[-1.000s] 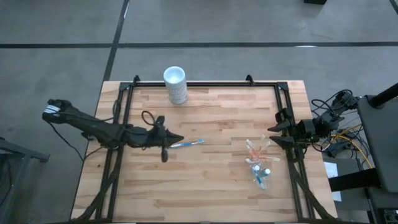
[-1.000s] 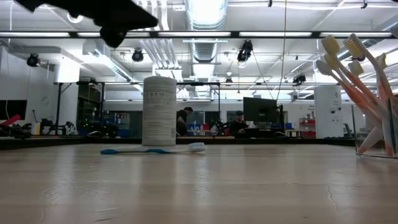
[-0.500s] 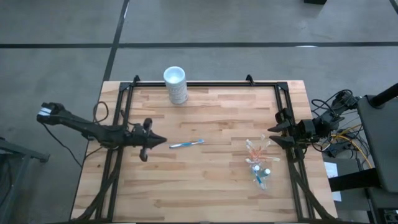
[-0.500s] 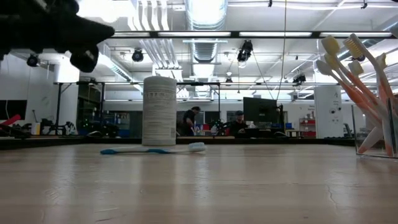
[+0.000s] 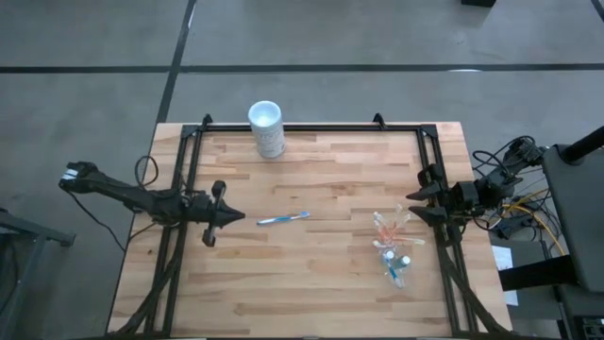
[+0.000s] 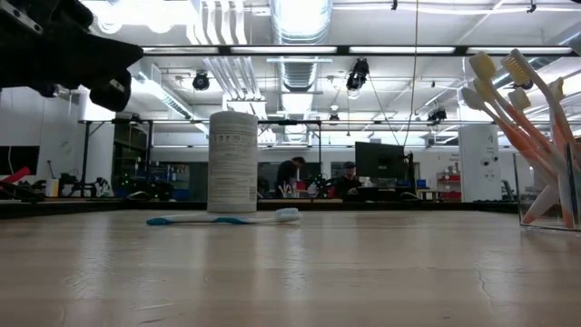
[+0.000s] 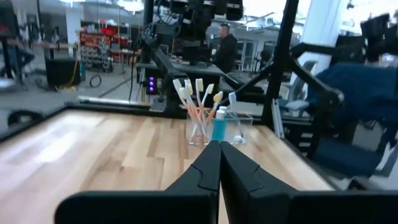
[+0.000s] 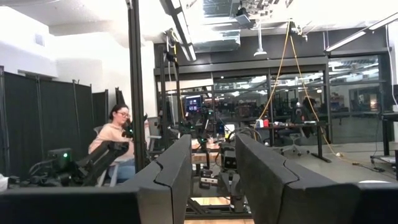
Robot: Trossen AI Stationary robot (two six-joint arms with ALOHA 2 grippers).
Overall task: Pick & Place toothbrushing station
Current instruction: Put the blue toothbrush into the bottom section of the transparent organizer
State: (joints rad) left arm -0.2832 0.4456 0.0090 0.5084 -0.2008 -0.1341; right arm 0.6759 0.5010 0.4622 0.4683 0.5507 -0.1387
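Observation:
The toothbrushing station's clear cup (image 5: 391, 247) stands on the table's right part, with orange-and-white brushes (image 6: 508, 100) sticking up out of it; it also shows in the left wrist view as the clear cup (image 7: 214, 127). One blue-and-white toothbrush (image 5: 283, 218) lies flat mid-table. My left gripper (image 5: 242, 217) is shut, empty and level, left of that brush and clear of it. My right gripper (image 5: 410, 204) hovers open at the table's right edge, raised above the cup, nothing between its fingers (image 8: 180, 162).
A tall opaque white cup (image 5: 266, 127) stands at the table's far edge, left of centre. A dark metal frame (image 5: 302, 126) runs along the far edge and both sides. Bare wood lies between the loose brush and the clear cup. People sit beyond the table.
My left gripper has drawn back toward the table's left edge and sunk lower, away from the blue-and-white toothbrush, staying shut. The toothbrush lies where it was. A person in the room beyond the table has shifted.

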